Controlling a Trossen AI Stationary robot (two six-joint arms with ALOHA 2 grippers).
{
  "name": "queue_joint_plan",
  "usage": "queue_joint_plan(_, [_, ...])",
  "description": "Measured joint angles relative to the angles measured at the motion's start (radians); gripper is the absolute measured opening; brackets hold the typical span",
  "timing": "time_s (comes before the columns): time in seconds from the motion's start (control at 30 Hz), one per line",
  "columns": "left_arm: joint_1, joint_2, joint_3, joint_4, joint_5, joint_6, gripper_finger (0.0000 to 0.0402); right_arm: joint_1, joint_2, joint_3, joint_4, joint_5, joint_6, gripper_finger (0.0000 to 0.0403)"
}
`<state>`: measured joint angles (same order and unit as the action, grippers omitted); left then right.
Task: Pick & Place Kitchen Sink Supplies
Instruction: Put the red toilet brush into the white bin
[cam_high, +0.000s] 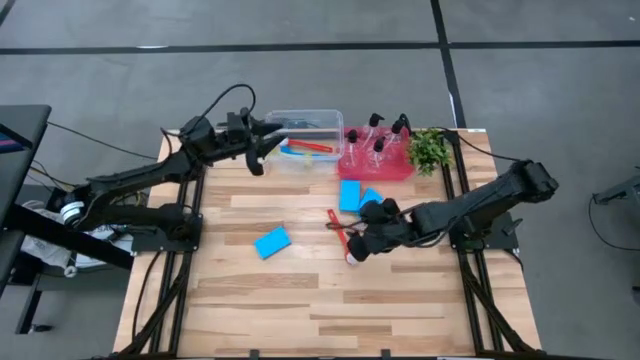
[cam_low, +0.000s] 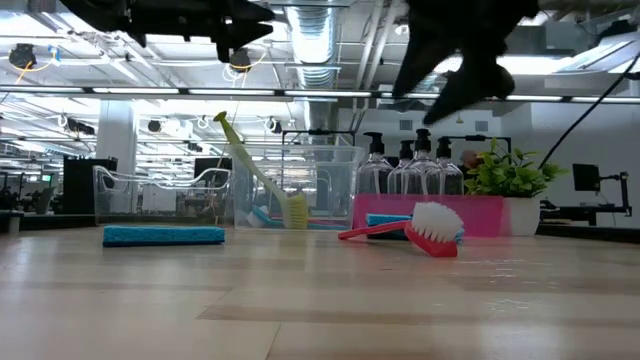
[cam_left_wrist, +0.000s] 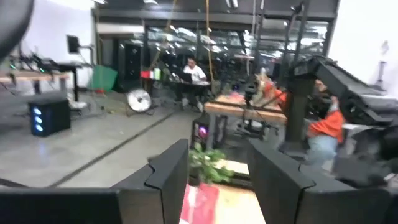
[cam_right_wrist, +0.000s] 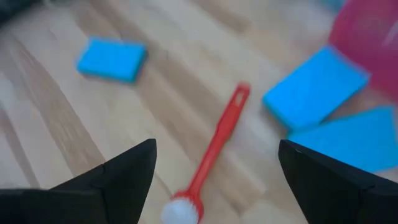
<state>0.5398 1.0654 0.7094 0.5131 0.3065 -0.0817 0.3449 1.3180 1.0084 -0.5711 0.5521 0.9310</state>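
A red brush (cam_right_wrist: 216, 140) with white bristles (cam_low: 436, 225) lies flat on the wooden table. My right gripper (cam_high: 358, 248) hovers open above its bristle end, touching nothing. Three blue sponges lie on the table: one alone (cam_high: 272, 241) and two overlapping (cam_high: 352, 195) beside the red tray (cam_high: 392, 170). That tray holds several clear pump bottles (cam_low: 408, 172). A clear tub (cam_high: 330, 118) holds a red brush (cam_high: 312, 147), a blue one and a yellow-green one (cam_low: 258, 170) that leans against its wall. My left gripper (cam_high: 262, 148) hangs open and empty over the tub's left end.
A small leafy plant (cam_high: 430, 150) stands at the far right corner, next to the red tray. The near half of the table (cam_high: 320, 310) is bare wood. Beyond the table lies a workshop with benches, where a seated person (cam_left_wrist: 194, 73) shows far off.
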Motion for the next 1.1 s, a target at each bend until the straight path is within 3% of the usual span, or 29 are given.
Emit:
queue_joint_plan(0.33, [-0.129,-0.099,-0.078,-0.078,-0.001,-0.031,0.0163,-0.014,0.224,0.0,0.023,-0.048,0.149,0.0317])
queue_joint_plan(0.63, [-0.201,-0.115,-0.129,-0.074,-0.003,-0.081,0.0163,-0.044,0.368,0.0,0.209,-0.203,0.118,0.0317])
queue_joint_plan(1.1, [-0.234,-0.117,-0.138,-0.074,-0.003,-0.084,0.0163,-0.066,0.421,0.007,0.217,-0.24,0.152,0.0317])
